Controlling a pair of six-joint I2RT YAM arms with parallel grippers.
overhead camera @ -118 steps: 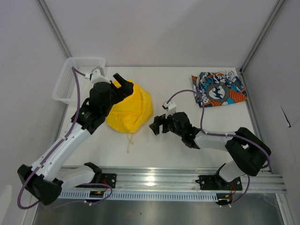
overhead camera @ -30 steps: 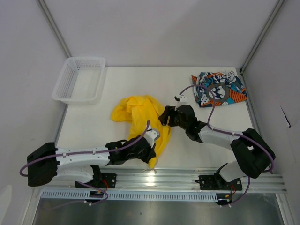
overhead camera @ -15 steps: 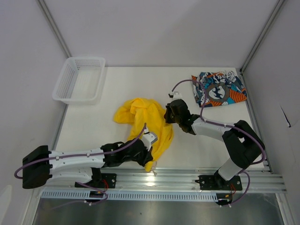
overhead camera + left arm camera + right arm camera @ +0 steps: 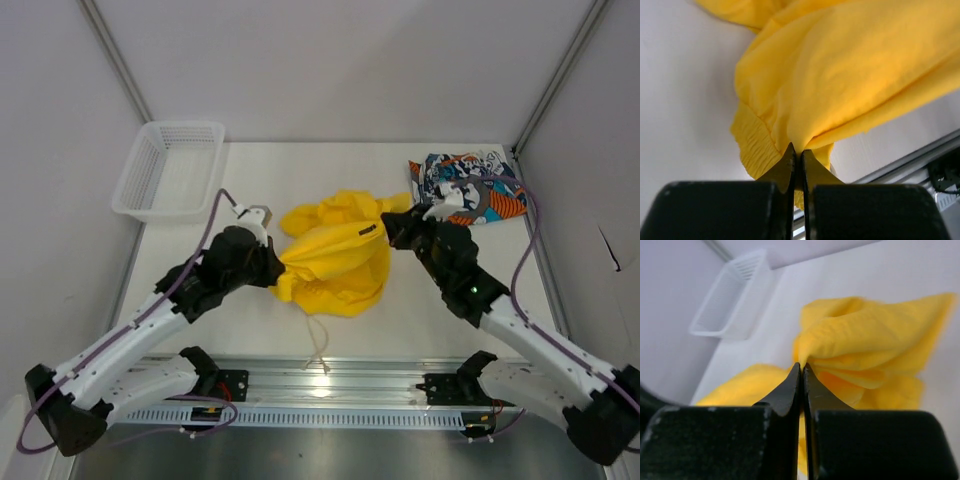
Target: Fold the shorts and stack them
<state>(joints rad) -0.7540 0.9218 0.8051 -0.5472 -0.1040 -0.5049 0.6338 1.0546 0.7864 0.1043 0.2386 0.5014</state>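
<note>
Yellow shorts (image 4: 335, 255) hang bunched at the centre of the top view, strung between both grippers. Printed shorts (image 4: 470, 190) lie at upper right.

Left gripper (image 4: 277, 264) is clamped on yellow cloth beside the gathered waistband, and right gripper (image 4: 391, 228) is clamped on a fold.

Recommendation: draw the grips apart evenly until the cloth spreads, then lower it flat. Mind the dangling drawstring (image 4: 318, 345).

Both arms reach inward, converging on frame centre.

The right arm's wrist and purple cable cover the printed shorts (image 4: 500, 205) at their 8 o'clock corner in the top view. The yellow shorts (image 4: 335, 260) run off the left wrist view at 12 and 3 o'clock. In the right wrist view their 3 o'clock edge is blurred, as is the mesh basket (image 4: 732, 297). How the drawstring (image 4: 318, 345) ends is too small to tell.
</note>
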